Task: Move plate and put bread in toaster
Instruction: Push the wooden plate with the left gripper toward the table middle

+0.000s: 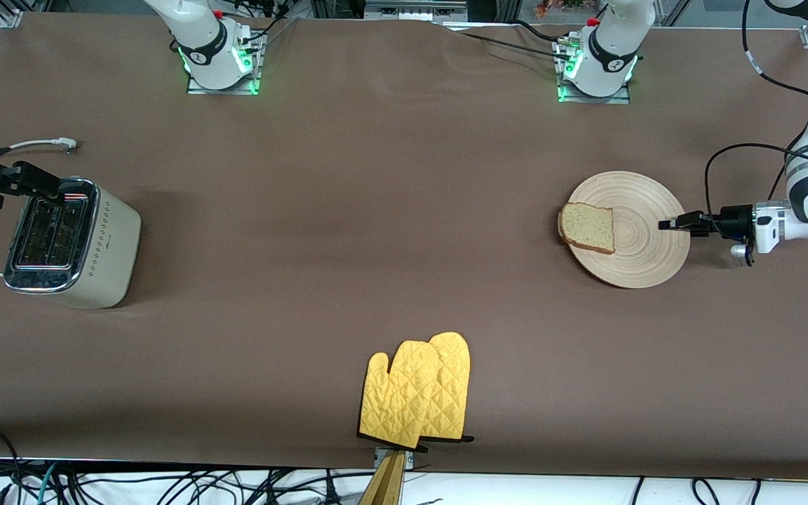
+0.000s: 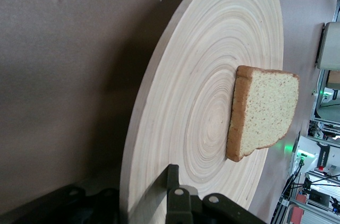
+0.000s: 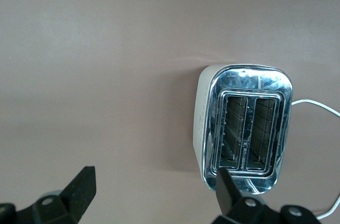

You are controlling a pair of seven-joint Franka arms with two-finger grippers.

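Note:
The round wooden plate (image 1: 646, 238) lies toward the left arm's end of the table, with the bread (image 1: 588, 227) on the part of its rim that faces the toaster. My left gripper (image 1: 667, 224) is shut on the plate's other edge. In the left wrist view one finger (image 2: 172, 181) presses on the plate (image 2: 212, 75) and the other is hidden under the rim; the bread (image 2: 264, 112) lies past the plate's centre. The cream toaster (image 1: 71, 242) stands toward the right arm's end. My right gripper (image 1: 46, 181) hangs open over it, with both empty slots of the toaster (image 3: 244, 128) in the right wrist view.
A pair of yellow oven mitts (image 1: 418, 396) lies at the table's edge nearest the front camera, midway along it. The toaster's white cord (image 1: 39, 145) trails toward the robots' bases. Brown table surface stretches between toaster and plate.

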